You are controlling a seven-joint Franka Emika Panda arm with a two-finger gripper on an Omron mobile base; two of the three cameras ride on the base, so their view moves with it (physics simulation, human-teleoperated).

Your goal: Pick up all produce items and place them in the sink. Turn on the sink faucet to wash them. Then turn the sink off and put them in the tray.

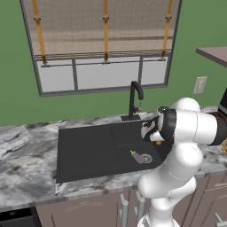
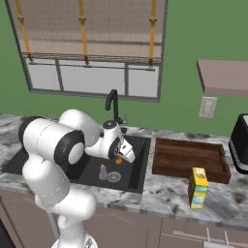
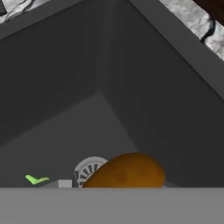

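Note:
My gripper (image 2: 122,156) hangs low over the right end of the black sink (image 1: 88,150), shut on the orange produce item (image 2: 117,161), which shows as a small orange spot (image 1: 158,143) under the hand. In the hand view the orange piece (image 3: 127,173) sits close at the bottom, above the steel drain (image 3: 89,168). The purple produce item (image 1: 141,157) lies on the sink floor beside the drain (image 2: 114,177), its green stem tip (image 3: 36,179) showing. The black faucet (image 1: 134,99) stands behind the basin. The brown wooden tray (image 2: 189,160) rests on the counter right of the sink.
A yellow carton (image 2: 198,187) stands on the marble counter in front of the tray. A dark appliance (image 2: 240,145) sits at the far right. A window with a blind is behind the faucet, and a wall shelf (image 2: 225,77) hangs upper right.

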